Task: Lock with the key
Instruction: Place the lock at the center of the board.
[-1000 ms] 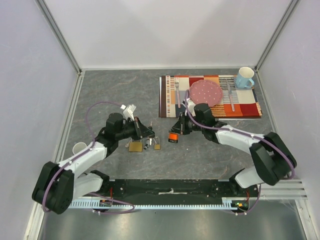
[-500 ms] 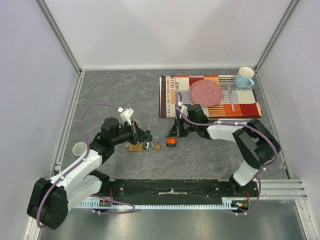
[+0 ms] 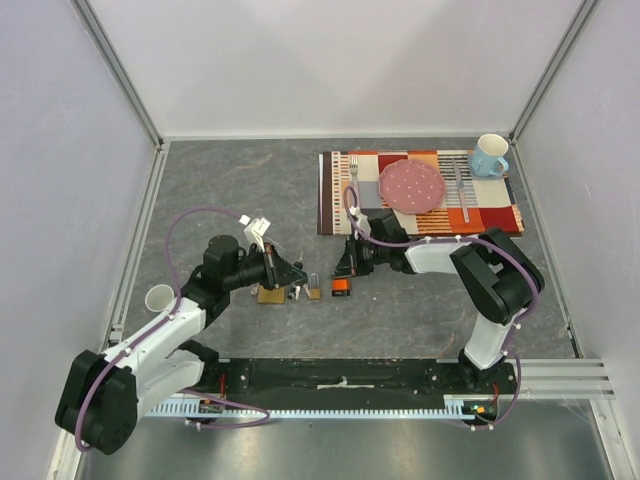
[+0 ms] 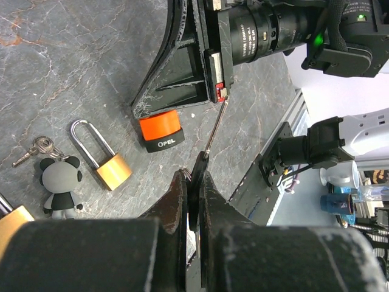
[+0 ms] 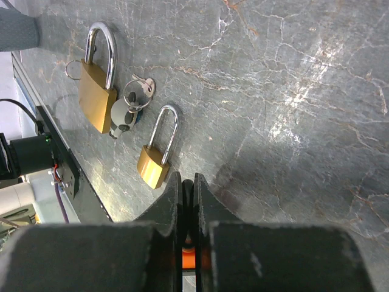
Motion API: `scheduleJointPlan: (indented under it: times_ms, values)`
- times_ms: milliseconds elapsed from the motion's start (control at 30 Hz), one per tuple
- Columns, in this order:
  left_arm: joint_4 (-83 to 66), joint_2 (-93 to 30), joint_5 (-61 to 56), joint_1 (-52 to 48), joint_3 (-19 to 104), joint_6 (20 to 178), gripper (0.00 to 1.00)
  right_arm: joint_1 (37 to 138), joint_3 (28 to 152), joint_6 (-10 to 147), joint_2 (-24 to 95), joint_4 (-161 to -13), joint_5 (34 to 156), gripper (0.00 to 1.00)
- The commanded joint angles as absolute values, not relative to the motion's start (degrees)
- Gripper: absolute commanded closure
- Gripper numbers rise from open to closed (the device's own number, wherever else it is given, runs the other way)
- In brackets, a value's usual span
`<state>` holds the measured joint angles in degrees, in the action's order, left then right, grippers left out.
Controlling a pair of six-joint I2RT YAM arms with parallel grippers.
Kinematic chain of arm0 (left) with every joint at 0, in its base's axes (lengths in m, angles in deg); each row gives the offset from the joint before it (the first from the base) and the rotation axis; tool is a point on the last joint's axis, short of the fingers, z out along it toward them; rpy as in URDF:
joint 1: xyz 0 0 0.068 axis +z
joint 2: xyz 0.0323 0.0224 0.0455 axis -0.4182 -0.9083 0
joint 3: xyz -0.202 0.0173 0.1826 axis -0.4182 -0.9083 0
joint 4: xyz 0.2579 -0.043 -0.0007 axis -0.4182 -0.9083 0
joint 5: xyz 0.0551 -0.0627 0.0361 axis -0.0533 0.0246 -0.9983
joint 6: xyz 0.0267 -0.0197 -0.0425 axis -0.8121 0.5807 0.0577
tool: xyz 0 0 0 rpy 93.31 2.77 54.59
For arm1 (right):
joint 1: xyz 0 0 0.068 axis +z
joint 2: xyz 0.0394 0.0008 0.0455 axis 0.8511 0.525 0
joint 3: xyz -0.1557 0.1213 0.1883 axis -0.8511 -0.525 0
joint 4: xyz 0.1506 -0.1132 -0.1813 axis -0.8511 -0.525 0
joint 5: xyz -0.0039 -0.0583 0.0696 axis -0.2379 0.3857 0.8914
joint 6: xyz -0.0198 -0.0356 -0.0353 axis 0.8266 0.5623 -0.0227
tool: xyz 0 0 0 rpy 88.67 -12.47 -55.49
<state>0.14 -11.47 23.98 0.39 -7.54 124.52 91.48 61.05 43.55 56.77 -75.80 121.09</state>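
orange padlock (image 4: 161, 131): OPEL | left jaws: closed | right jaws: closed | held item: cannot tell

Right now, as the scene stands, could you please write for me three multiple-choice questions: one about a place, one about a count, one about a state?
1. Where does the blue mug stand?
A. at the far right corner of the placemat
B. between the two arms
C. at the near left corner

2. How many brass padlocks lie on the table?
A. one
B. two
C. four

3. How do the two grippers stand?
A. both shut
B. both wide open
C. left open, right shut

Answers:
1 A: the top view shows the mug at that far right corner.
2 B: a large padlock and a small padlock lie near each other.
3 A: the left gripper and the right gripper each show fingers pressed together.
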Motion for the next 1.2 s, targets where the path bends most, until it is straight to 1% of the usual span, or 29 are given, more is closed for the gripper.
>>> scheduleJointPlan:
  times_ms: [0, 33, 67, 100, 133, 200, 233, 300, 333, 400, 433, 500, 533, 767, 1167]
  values:
    - [3.24, -11.88, 25.74, 0.64, -7.59, 124.07, 0.98, 91.55, 63.59, 45.67, 57.68, -77.16, 121.32, 0.94]
    - [3.33, -11.8, 25.91, 0.64, -7.59, 124.07, 0.98, 91.47, 63.68, 45.76, 57.76, -77.42, 121.06, 0.92]
    - [3.41, -11.97, 25.82, 0.64, -7.59, 124.07, 0.98, 91.55, 63.94, 46.28, 57.68, -78.38, 120.36, 0.82]
    - [3.33, -11.89, 25.82, 0.64, -7.59, 123.98, 0.98, 91.55, 64.38, 46.64, 57.76, -79.0, 119.92, 0.78]
    - [3.33, -11.88, 25.82, 0.64, -7.59, 123.98, 0.98, 91.47, 64.55, 47.08, 57.76, -79.53, 119.04, 0.7]
    - [3.33, -11.8, 25.82, 0.64, -7.59, 124.07, 0.98, 91.55, 65.26, 47.96, 57.59, -81.37, 118.07, 0.57]
    - [3.33, -11.8, 25.91, 0.64, -7.59, 124.07, 0.98, 91.47, 65.43, 48.22, 57.41, -82.51, 117.2, 0.47]
    - [3.41, -11.88, 25.91, 0.64, -7.59, 123.98, 0.98, 91.38, 66.05, 49.1, 56.97, -83.39, 115.96, 0.38]
    - [3.33, -11.88, 25.82, 0.64, -7.59, 123.98, 0.98, 91.55, 66.14, 49.36, 56.36, -84.09, 115.52, 0.3]
    - [3.42, -12.06, 25.91, 0.64, -7.59, 124.07, 0.98, 91.47, 66.57, 50.06, 55.57, -84.89, 114.03, 0.22]
    - [3.59, -12.06, 26.0, 0.64, -7.59, 124.16, 0.98, 91.55, 66.75, 50.24, 54.43, -85.59, 113.42, 0.14]
    - [3.77, -12.15, 26.09, 0.55, -7.76, 124.24, 0.98, 91.55, 66.84, 50.77, 52.15, -85.94, 111.48, 0.08]
    - [3.85, -12.15, 26.09, 0.64, -7.76, 124.24, 0.98, 91.47, 66.84, 50.86, 51.27, -86.21, 110.61, 0.02]
    - [4.38, -12.94, 26.79, 0.64, -7.94, 124.68, 0.98, 91.47, 64.65, 50.51, 41.6, -85.34, 104.37, 0.02]
    - [9.48, -17.77, 29.07, 0.47, -7.68, 127.5, 0.98, 91.47, 54.89, 47.7, 19.98, -79.36, 89.96, 0.02]
